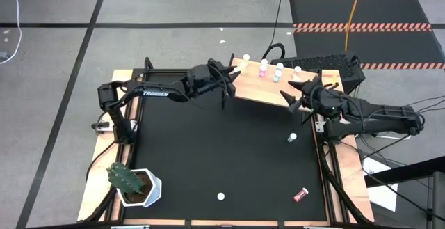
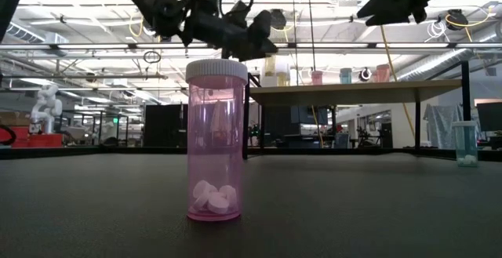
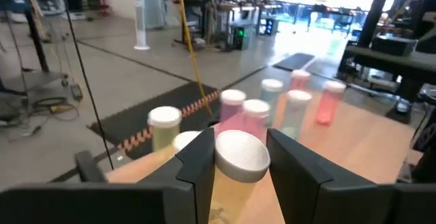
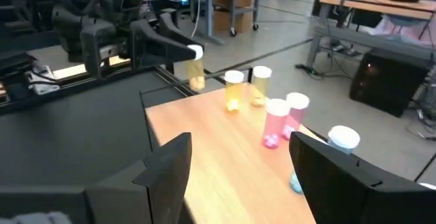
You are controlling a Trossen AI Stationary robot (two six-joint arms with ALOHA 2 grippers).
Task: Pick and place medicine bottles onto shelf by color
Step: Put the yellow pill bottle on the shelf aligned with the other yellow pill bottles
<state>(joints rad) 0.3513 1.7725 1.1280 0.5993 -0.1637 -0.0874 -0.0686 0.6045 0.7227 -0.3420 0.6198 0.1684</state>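
The shelf point(image 1: 274, 90) is a light wooden board at the table's far edge, and yellow, pink and teal medicine bottles point(image 4: 276, 122) stand on it in a row. My left gripper point(image 1: 233, 72) hovers at the shelf's left end, shut on a yellow bottle point(image 3: 238, 159). My right gripper point(image 1: 290, 95) hangs open over the shelf's right part point(image 4: 225, 156), touching nothing. On the table, a pink bottle point(image 2: 216, 140) stands upright near the near edge. A teal bottle point(image 1: 292, 138) stands to the right, and a red bottle point(image 1: 300, 195) lies on its side. My left gripper pinches the yellow bottle between its two fingers point(image 3: 197, 163), on the body just under the white cap point(image 3: 240, 154). The fingers reach in from the table's left. The bottle is upright and lifted clear beside the shelf's left end, its yellow body point(image 4: 196, 74) hanging below the fingers.
A green cactus in a white pot point(image 1: 132, 182) stands at the near left corner. Cables and a dark keyboard-like object point(image 1: 327, 65) lie behind the shelf. The black tabletop's middle point(image 1: 222, 138) holds nothing. The wooden edge frame point(image 1: 344, 180) borders the table.
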